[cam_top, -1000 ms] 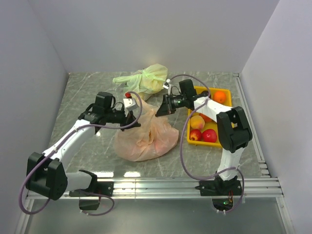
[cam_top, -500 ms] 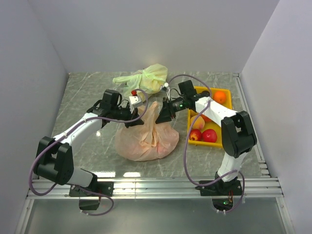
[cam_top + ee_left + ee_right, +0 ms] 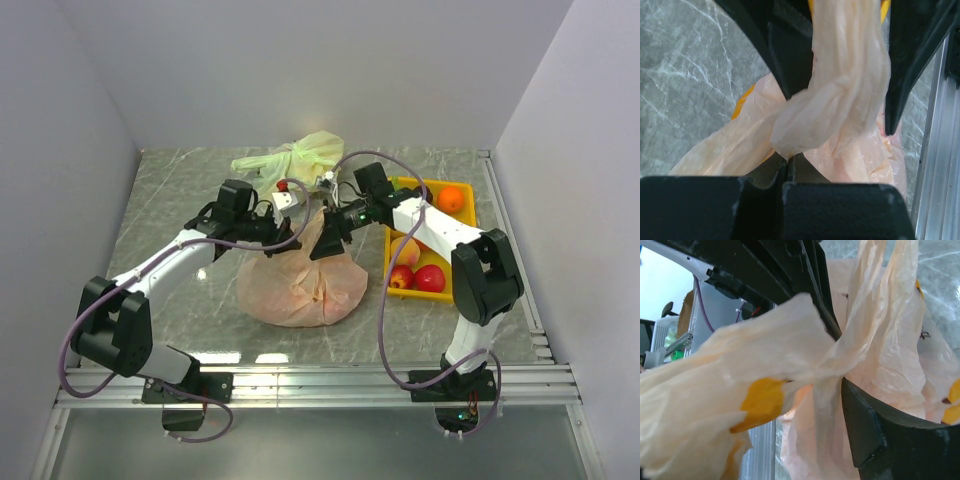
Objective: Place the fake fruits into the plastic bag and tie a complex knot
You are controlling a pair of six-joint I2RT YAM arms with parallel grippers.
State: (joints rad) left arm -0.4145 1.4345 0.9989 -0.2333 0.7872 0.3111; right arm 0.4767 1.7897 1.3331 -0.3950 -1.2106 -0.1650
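Two long handle strips (image 3: 850, 75) of the thin peach-orange plastic bag (image 3: 300, 290) are twisted together above it. The bag sits on the grey marble table (image 3: 170, 200) between my arms. My left gripper (image 3: 787, 159) is pinched tight on the twist. My right gripper (image 3: 326, 243) has a finger on each side of the strip; I cannot tell if it squeezes. Small shiny plastic fruits (image 3: 430, 278) lie in the yellow tray (image 3: 418, 296) just right of the bag.
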